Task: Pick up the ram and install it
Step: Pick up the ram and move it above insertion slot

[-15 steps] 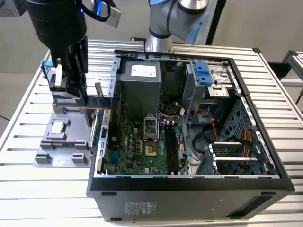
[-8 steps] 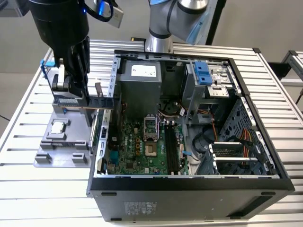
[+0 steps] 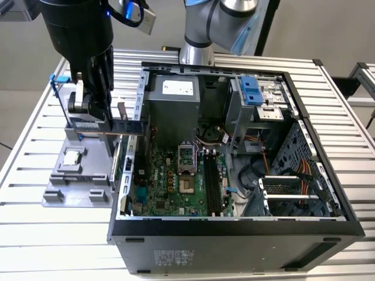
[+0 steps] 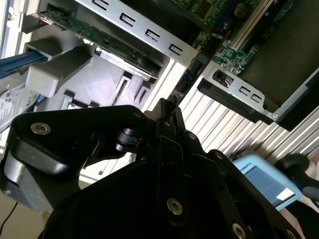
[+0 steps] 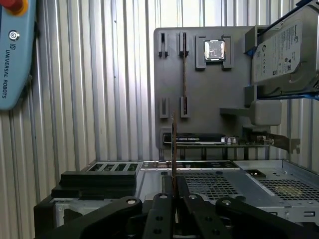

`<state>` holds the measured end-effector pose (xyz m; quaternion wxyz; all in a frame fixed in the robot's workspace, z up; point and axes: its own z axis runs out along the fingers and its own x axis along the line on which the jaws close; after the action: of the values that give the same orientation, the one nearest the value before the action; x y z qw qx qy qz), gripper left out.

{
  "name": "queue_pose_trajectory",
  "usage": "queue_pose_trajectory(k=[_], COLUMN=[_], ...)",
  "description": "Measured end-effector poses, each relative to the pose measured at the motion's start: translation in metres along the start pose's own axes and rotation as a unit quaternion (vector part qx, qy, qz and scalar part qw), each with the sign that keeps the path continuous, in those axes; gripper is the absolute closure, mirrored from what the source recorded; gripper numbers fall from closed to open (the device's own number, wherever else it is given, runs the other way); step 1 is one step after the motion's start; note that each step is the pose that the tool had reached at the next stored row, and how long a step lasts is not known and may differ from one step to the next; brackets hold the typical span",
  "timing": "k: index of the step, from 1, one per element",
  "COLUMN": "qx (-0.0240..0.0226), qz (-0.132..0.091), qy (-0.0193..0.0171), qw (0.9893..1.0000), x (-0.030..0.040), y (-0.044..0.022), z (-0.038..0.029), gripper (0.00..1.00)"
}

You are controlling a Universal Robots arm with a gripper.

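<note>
The ram (image 5: 173, 149) is a thin dark stick seen edge-on, rising from between my fingers in the first wrist view. In the exterior view the ram (image 3: 128, 126) sticks out level toward the open computer case (image 3: 234, 231), just above the case's left wall. My gripper (image 3: 108, 124) is shut on the ram and hangs over the grey parts tray (image 3: 58, 193) at the exterior view's left. The gripper (image 5: 173, 193) has its two black fingers pressed against the stick's sides. The motherboard's long memory slots (image 3: 212, 184) lie inside the case.
On the tray (image 5: 209, 89) another thin stick (image 5: 184, 74) stands on edge in its holders, next to a square silver processor (image 5: 215, 50), a hard drive (image 5: 284, 52) with a blue bracket and an expansion card (image 5: 199, 138). A teach pendant (image 5: 12, 55) is held up at the edge of the slatted table.
</note>
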<state>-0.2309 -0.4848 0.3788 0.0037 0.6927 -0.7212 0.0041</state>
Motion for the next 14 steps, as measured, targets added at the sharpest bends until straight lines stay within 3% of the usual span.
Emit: queue_pose_trajectory(k=[14], qx=[0.0], qz=[0.0], qy=[0.0], qw=[1.0], x=[-0.0003], y=[-0.0075], z=[0.0], gripper=[1.0])
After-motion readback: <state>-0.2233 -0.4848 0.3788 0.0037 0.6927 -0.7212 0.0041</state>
